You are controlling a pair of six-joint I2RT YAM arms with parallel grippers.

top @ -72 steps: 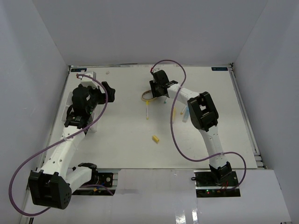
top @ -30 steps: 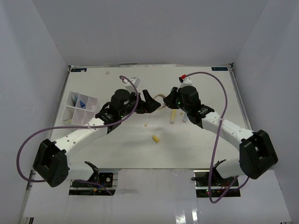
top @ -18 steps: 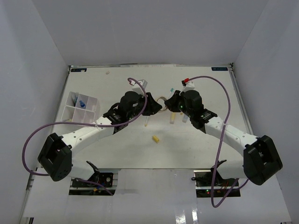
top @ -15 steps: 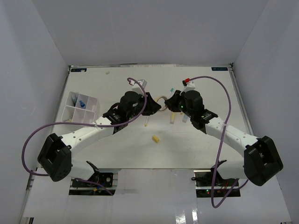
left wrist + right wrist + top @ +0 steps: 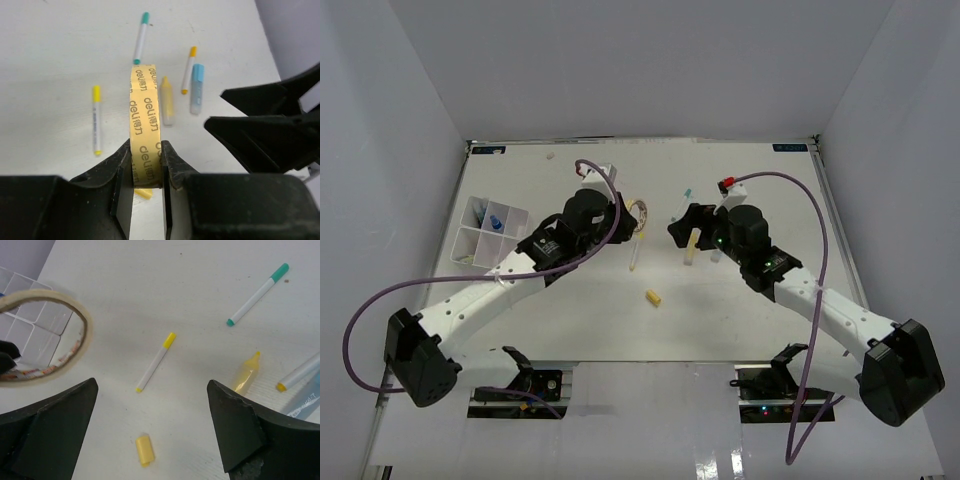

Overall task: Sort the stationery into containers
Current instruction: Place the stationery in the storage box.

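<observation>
Yellow-tan paper tape ring (image 5: 145, 125): grey lettering repeated along band. Thin white pen, teal cap (image 5: 140, 37). Thin white pen, yellow cap (image 5: 96, 119). White pen, orange cap (image 5: 188, 70). Small pale-yellow translucent bottle (image 5: 166, 100). Light-blue tube (image 5: 197, 88). Yellow eraser piece (image 5: 144, 449). White translucent plastic divided tray (image 5: 470, 238). Blue-capped item (image 5: 495, 222). Plain white tabletop (image 5: 570, 300).

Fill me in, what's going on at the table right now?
The left hand grips the tape ring upright between its fingers. The right hand hangs open and empty beside it. Pens and an eraser piece lie loose on the table. The tray sits at the left with a few items in it.
</observation>
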